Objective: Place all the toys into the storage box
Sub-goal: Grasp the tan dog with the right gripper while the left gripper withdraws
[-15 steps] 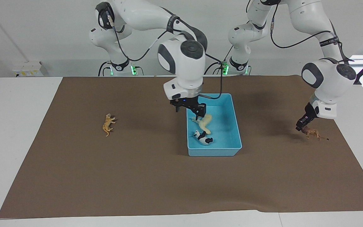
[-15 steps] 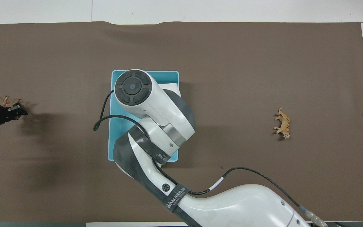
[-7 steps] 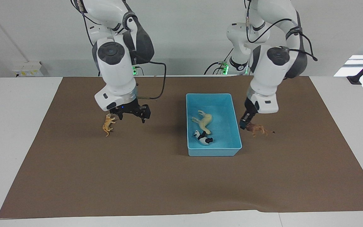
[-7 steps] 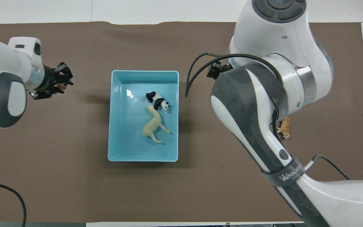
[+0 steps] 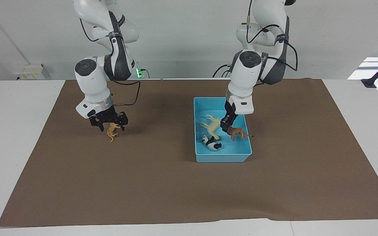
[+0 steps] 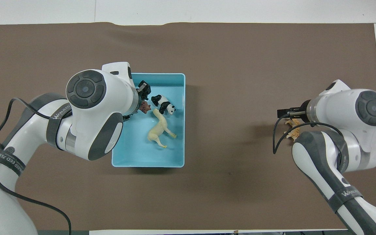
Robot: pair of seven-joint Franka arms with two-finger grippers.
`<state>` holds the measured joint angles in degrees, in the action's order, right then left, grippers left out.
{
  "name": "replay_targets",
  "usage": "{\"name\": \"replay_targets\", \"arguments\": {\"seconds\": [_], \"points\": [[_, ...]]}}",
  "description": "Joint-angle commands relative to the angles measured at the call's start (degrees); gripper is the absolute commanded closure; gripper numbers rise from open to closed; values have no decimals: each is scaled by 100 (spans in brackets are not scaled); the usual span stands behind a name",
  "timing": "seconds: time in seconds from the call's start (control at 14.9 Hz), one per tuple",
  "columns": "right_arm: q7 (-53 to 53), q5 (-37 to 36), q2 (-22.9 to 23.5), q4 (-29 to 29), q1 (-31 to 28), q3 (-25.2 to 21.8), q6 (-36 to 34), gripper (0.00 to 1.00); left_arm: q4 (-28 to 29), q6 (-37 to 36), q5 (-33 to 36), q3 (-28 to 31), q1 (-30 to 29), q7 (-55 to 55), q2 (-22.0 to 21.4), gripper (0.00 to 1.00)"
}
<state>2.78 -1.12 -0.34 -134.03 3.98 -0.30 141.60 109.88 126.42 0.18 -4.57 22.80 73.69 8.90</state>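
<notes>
The storage box (image 5: 222, 154) is a light blue rectangular tray with low walls and a rim, sitting on the brown mat (image 5: 176, 183) a little toward the left arm's end of it. Lying on their sides in it are the pale cream horse (image 5: 212, 127), about midway along the box, and the black-and-white panda (image 5: 211, 143), just beside the horse at the end of the box farther from the robots. The brown maned lion (image 5: 237, 132) is over the inside of the box, beside the horse and by the wall toward the left arm's end; its tail sticks out over that rim. The left gripper (image 5: 225, 124) hangs over the box right at the lion's head end; its fingers are opening to let go of the lion.

The orange striped tiger (image 5: 111, 131) lies on the mat well apart from the box, toward the right arm's end. The right gripper (image 5: 109, 123) is directly over it with its fingers spread wide, one to either side of the tiger.

The stretch of mat between box and tiger is bare, as is the wide band from the box out to the mat's wavy edge farthest from the robots. White tabletop (image 5: 11, 137) borders the mat at both ends.
</notes>
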Motion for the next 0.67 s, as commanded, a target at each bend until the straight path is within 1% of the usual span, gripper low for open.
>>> {"name": "replay_targets", "arguments": {"seconds": [0.0,0.07,0.2,0.27,0.34,0.4,0.54,0.61], "points": [[-129,-11,-370,-624,-134,101,447,0,165,129,-27,35,-152,-92,-188,0],[-137,-11,-318,-625,-134,101,561,0,217,181,-27,43,-205,-109,-205,0],[-224,-11,-126,-625,-187,92,833,0,104,181,-27,52,-538,-153,-196,0],[-356,-11,-11,-607,-387,100,1000,0,-10,129,-18,70,-748,-353,-213,0],[-427,-11,94,-616,-537,101,1149,0,-98,76,-18,70,-1020,-816,-240,0],[-419,32,122,-633,-556,101,1186,0,-151,15,-18,70,-1206,-1212,-275,0],[-349,103,236,-642,-565,109,1203,0,-352,-475,0,96,-1505,-1811,-371,0],[-270,208,236,-677,-495,109,1204,0,-536,-939,9,96,-1724,-2319,-468,0]]}}
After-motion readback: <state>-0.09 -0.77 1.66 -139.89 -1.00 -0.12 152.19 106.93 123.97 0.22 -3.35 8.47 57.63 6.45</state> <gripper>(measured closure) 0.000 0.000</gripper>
